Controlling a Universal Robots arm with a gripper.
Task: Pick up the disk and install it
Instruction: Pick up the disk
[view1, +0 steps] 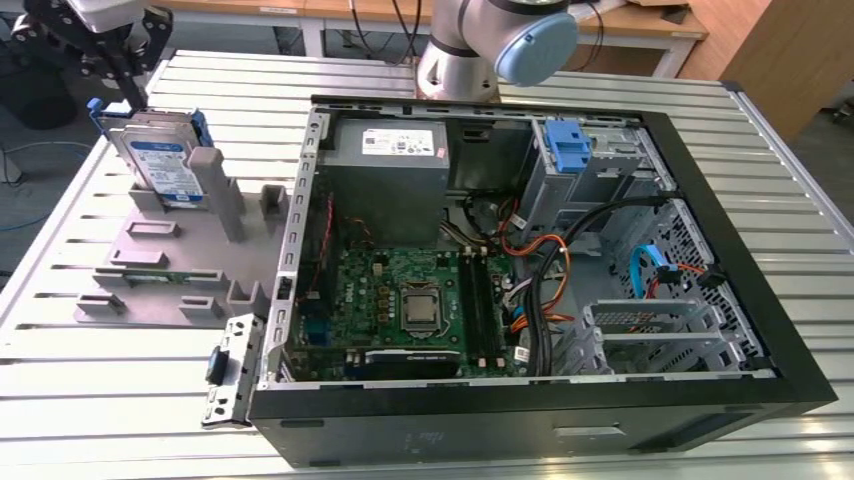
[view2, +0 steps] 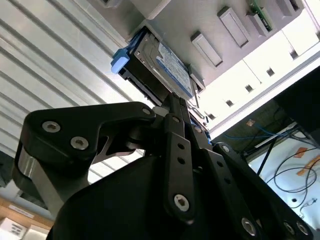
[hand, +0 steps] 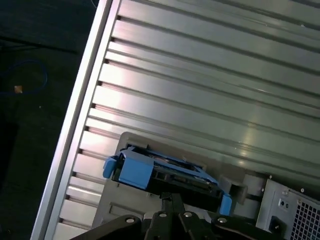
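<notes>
The disk (view1: 158, 160) is a silver-grey drive with a white-and-blue label in a blue bracket. It stands upright in a slot of the grey holder (view1: 167, 255) on the exterior view's left. In both wrist views the disk (view2: 165, 62) (hand: 165, 172) lies just beyond my fingertips. My gripper (view1: 130, 92) hangs right above its top edge. The gripper (hand: 172, 196) has its jaws drawn together, with nothing visible between them. I cannot tell whether the tips of the gripper (view2: 175, 100) touch the bracket.
An open computer case (view1: 534, 260) lies to the exterior view's right of the holder, with a motherboard (view1: 400, 300), a grey power supply (view1: 390, 150), a blue latch (view1: 567, 148) at the drive bay, and loose cables. The slatted metal table (view1: 80, 390) ends close to the exterior view's left of the holder.
</notes>
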